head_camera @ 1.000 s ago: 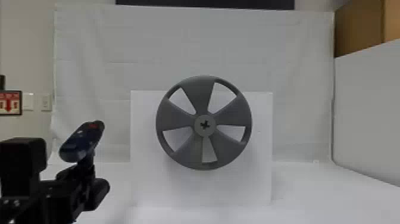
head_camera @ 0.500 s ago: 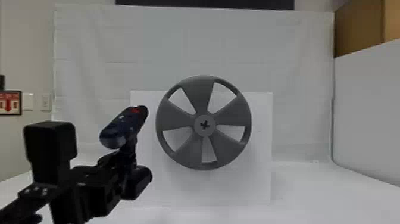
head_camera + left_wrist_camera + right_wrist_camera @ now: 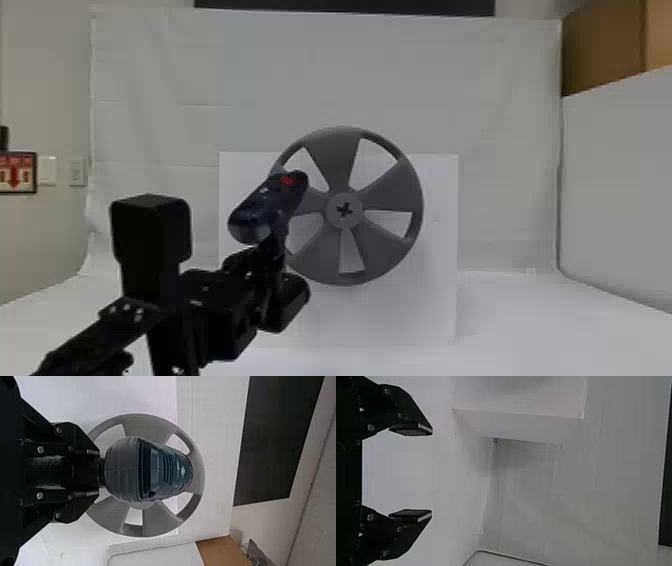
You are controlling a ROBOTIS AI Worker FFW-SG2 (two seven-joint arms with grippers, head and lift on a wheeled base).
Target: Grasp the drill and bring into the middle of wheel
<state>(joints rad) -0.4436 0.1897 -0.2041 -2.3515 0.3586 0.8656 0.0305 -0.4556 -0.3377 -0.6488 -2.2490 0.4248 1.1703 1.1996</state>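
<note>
In the head view my left gripper (image 3: 272,255) is shut on the handle of the dark blue drill (image 3: 262,207), left of the wheel's hub. The drill's front end overlaps the left part of the grey five-spoked wheel (image 3: 345,210). In the left wrist view, my left gripper (image 3: 99,471) holds the drill (image 3: 158,471) by its handle, and the drill's back covers most of the hub of the wheel (image 3: 158,520). My right gripper (image 3: 431,473) stands open in the right wrist view, with nothing between its fingers.
A white box-like stand (image 3: 380,310) carries the wheel on its front. Behind it hangs a white cloth (image 3: 325,65). A white panel (image 3: 620,190) runs along the right side, with a brown box (image 3: 602,47) behind it.
The left arm has moved from the left edge toward the right with the drill in its gripper, so the drill now overlaps the wheel's left side. The wheel has stayed in place.
</note>
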